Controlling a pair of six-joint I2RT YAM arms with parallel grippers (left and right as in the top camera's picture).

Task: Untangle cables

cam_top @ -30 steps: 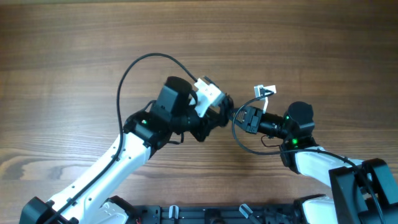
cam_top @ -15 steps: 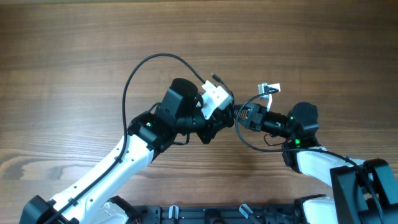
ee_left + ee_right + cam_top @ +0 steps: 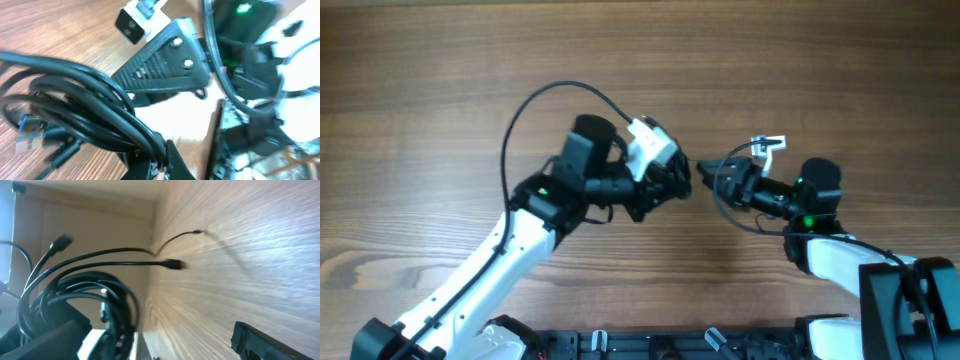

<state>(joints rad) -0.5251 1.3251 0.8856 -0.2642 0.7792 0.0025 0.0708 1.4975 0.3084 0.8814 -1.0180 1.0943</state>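
The cables (image 3: 85, 95) are a coil of black wires hanging from my left gripper (image 3: 160, 162), which is shut on them; a small blue plug (image 3: 27, 125) dangles at the left. In the right wrist view the same coil (image 3: 75, 300) sits at the left, with loose strands and plug ends (image 3: 174, 264) reaching out over the wood. My right gripper (image 3: 165, 340) is open, with one finger (image 3: 260, 340) at the lower right and nothing between its jaws. Overhead, the left gripper (image 3: 682, 180) and right gripper (image 3: 722, 180) face each other a short gap apart; the cables hardly show there.
The wooden table (image 3: 440, 80) stretches on all sides. A thick arm cable (image 3: 545, 100) arcs over the left arm, and another loops under the right wrist (image 3: 725, 210). A black rail (image 3: 650, 345) runs along the near edge.
My right gripper has opened and drawn back to the right, away from the left gripper. The left arm has risen slightly, still holding the cables.
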